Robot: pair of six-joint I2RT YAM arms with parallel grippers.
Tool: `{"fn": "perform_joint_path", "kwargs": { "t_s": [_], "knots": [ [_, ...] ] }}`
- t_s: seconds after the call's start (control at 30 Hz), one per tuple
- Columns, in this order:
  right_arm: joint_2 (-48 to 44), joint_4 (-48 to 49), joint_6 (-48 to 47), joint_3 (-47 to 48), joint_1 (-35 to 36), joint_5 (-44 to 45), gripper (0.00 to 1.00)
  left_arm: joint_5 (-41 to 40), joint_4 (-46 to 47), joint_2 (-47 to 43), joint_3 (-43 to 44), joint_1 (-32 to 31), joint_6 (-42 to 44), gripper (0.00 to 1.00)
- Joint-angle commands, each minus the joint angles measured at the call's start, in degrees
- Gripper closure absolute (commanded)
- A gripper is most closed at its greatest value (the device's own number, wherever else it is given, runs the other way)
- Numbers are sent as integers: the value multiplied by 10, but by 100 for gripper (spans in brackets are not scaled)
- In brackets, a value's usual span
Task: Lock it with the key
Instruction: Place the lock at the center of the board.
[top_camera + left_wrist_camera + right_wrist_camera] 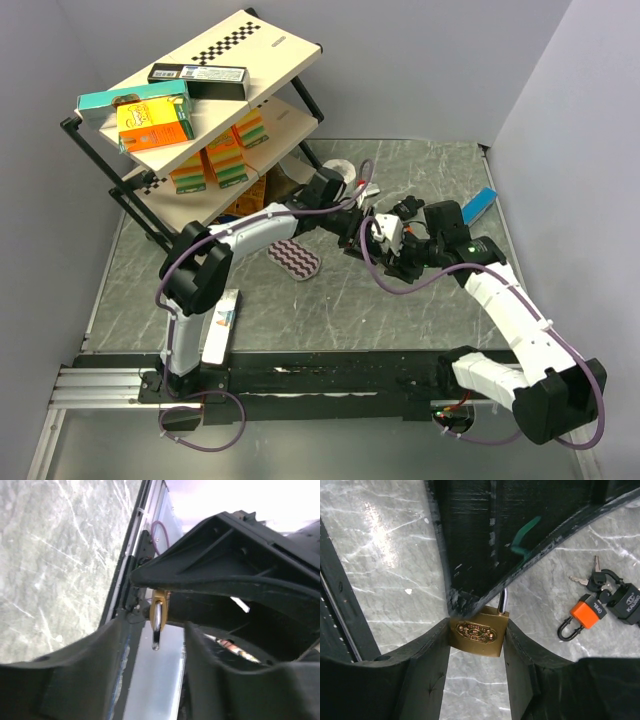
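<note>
A brass padlock (485,642) is clamped by its sides between my right gripper's (478,630) fingers, held above the marble table. In the left wrist view it shows edge-on (161,605), and its silver shackle (157,632) points down between the fingers of my left gripper (159,647). Those fingers stand apart and do not touch the shackle. One left finger (485,540) crosses over the lock's top. The two grippers meet at mid-table (375,237). A bunch of keys (594,576) lies on the table, joined to an orange padlock (585,614).
A black padlock (627,604) lies by the keys. A tilted black-framed cream rack (200,110) with boxes stands at the back left. A striped cloth (293,258), a blue object (480,205) and a small box (222,325) lie on the table.
</note>
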Motion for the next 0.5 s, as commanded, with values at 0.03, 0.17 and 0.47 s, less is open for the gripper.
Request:
{"fn": "perform_joint_path", "kwargs": {
  "t_s": [0.03, 0.17, 0.47],
  "knots": [
    [-30, 4, 61, 4, -8, -5, 100, -23, -8, -50, -6, 18, 22, 34],
    [-43, -24, 115, -18, -87, -10, 100, -61, -52, -70, -2, 59, 74, 25],
    [64, -87, 102, -26, -279, 101, 100, -111, -102, -129, -26, 122, 177, 20]
  ]
}}
